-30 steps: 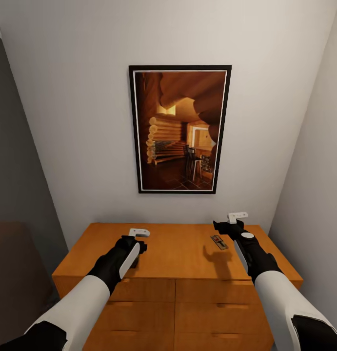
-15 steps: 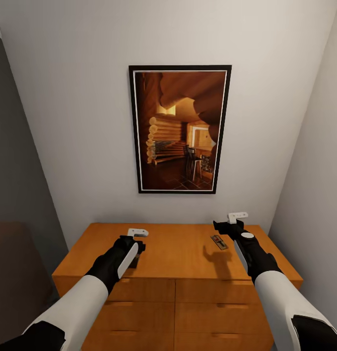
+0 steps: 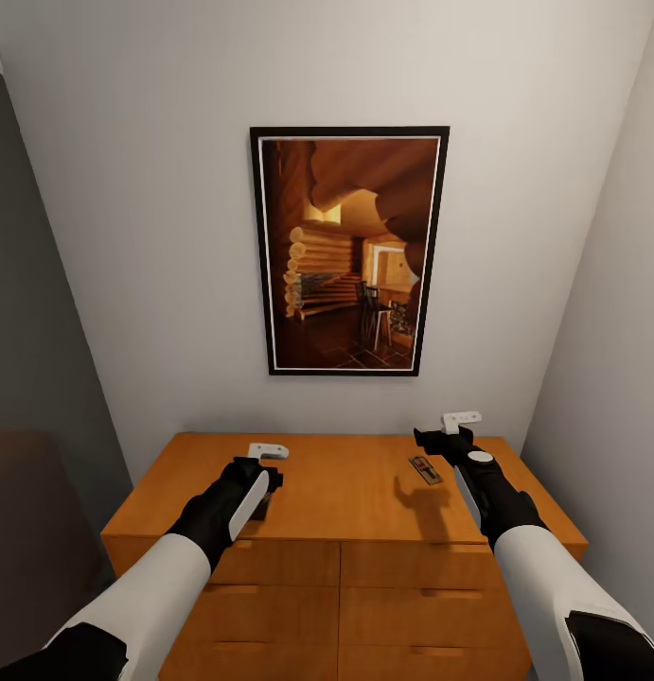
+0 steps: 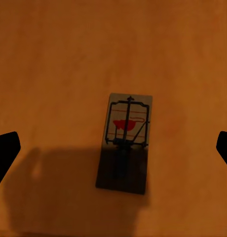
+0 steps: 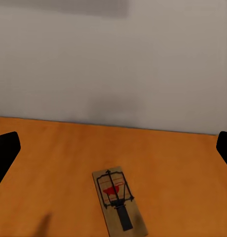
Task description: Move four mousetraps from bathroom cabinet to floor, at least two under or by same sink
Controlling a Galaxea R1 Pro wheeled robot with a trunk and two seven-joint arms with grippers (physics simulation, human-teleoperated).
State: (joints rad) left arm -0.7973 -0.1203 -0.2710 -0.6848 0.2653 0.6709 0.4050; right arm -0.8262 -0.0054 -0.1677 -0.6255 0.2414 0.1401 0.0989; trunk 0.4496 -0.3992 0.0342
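Two mousetraps lie on top of the orange-brown cabinet (image 3: 345,492). One mousetrap (image 4: 124,143) sits directly below my left gripper (image 4: 113,150), which points straight down with its fingertips (image 4: 5,153) wide apart and above the board. In the head view my left gripper (image 3: 261,499) covers that trap. The other mousetrap (image 3: 425,469) lies near the cabinet's back right, also seen as a small board (image 5: 118,205) in the right wrist view. My right gripper (image 3: 431,439) hovers just above and beside it, open and empty (image 5: 113,148).
A dark-framed picture (image 3: 350,251) hangs on the pale wall behind the cabinet. A side wall (image 3: 610,359) stands close on the right and a dark grey panel (image 3: 33,331) on the left. Drawer fronts with slim handles (image 3: 279,591) face me.
My left gripper has shifted slightly to the left over the cabinet top. The right arm and both traps have stayed put.
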